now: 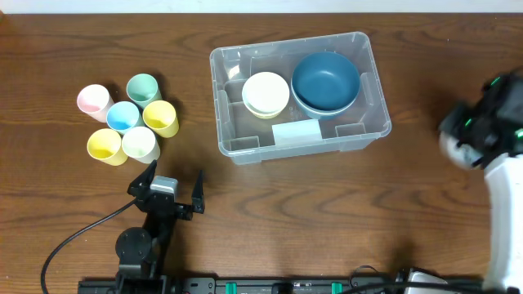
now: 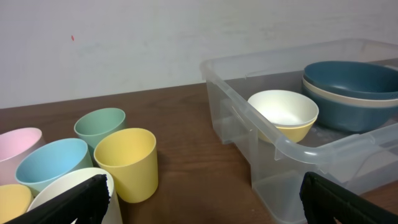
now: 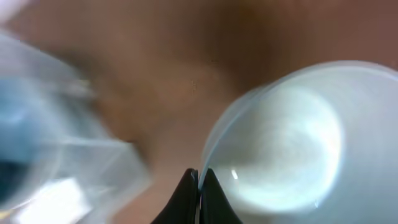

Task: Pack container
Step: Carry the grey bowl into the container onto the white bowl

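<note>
Cups (image 1: pixel 122 116) x6, container (image 1: pixel 231 122) x1

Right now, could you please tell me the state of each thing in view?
container: open, holding bowls
blue bowl: upright, nested in a cream bowl
white bowl: upright, nested in a yellow bowl
six cups: upright, outside the container
left gripper: open, empty
right gripper: shut at a whitish bowl's rim, blurred
</note>
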`<control>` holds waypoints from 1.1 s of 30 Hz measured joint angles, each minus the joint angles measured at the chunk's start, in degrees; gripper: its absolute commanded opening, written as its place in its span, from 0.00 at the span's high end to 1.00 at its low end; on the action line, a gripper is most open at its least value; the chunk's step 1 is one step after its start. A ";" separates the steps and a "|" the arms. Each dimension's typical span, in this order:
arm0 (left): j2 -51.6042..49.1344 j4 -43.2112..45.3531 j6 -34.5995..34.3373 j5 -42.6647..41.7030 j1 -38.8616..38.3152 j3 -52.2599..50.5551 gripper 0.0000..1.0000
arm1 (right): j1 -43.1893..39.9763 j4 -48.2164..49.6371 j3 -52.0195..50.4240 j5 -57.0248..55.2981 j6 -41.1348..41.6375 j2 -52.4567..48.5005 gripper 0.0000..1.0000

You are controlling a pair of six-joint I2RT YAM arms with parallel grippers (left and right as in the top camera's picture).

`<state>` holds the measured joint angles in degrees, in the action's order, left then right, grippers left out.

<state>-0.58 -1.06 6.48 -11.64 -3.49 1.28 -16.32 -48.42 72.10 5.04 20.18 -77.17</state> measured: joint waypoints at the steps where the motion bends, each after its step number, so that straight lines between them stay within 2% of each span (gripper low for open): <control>1: 0.00 0.00 0.02 0.00 0.00 0.00 0.02 | 0.28 -0.63 3.96 2.25 -1.53 0.02 0.99; 5: 0.00 -0.02 0.00 0.00 0.00 0.00 0.02 | 4.52 0.20 16.11 12.07 -6.29 0.35 0.99; 10: 0.00 0.00 0.02 0.00 0.00 0.00 0.02 | 19.06 8.52 21.20 18.05 -9.64 0.83 0.99; 15: 0.00 -0.02 0.02 0.00 0.00 0.00 0.02 | 34.93 12.83 21.22 15.72 -12.22 -1.88 0.99; 20: 0.00 0.00 0.00 0.00 0.00 0.00 0.02 | 46.29 17.35 21.22 9.84 -14.75 -11.21 0.99; 25: 0.00 -0.02 0.02 0.00 0.00 0.00 0.02 | 51.12 21.40 21.22 5.95 -16.06 -22.56 0.99; 33: 0.00 0.00 0.00 0.00 0.00 0.00 0.02 | 51.54 26.21 21.20 3.72 -16.59 -33.16 0.99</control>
<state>-0.58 -1.06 6.48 -11.64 -3.49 1.28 35.22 -22.22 93.30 8.75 3.60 -110.32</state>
